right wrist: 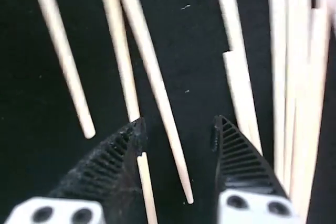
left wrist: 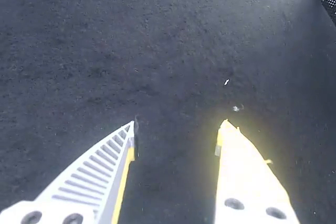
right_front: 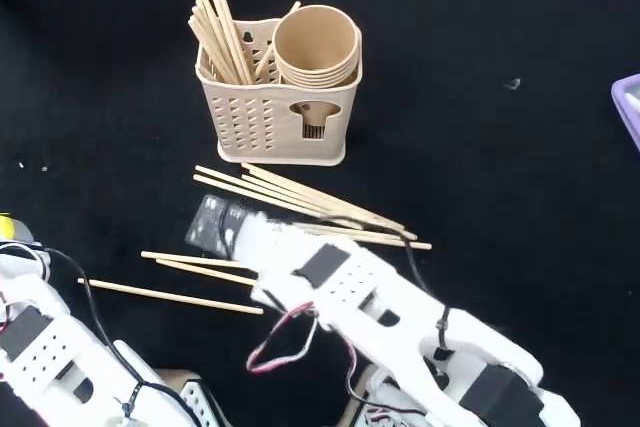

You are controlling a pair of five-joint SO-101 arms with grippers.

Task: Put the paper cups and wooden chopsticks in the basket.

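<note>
The beige slotted basket (right_front: 262, 119) stands at the back of the black table, holding stacked paper cups (right_front: 316, 45) and a bunch of wooden chopsticks (right_front: 222, 35). A loose bundle of chopsticks (right_front: 318, 206) lies in front of it, and a pair (right_front: 198, 266) and a single one (right_front: 170, 295) lie nearer the front. My right gripper (right_front: 214, 226) hovers low between the bundle and the pair. It is open (right wrist: 176, 127), and one chopstick (right wrist: 152, 72) runs between its fingers without being pinched. My left gripper (left wrist: 178, 127) is open over bare cloth at the left front.
The left arm (right_front: 40, 342) sits at the front left corner and the right arm (right_front: 400, 317) crosses the front middle. A purple object (right_front: 628, 102) shows at the right edge. Small white specks (left wrist: 227, 82) lie on the cloth.
</note>
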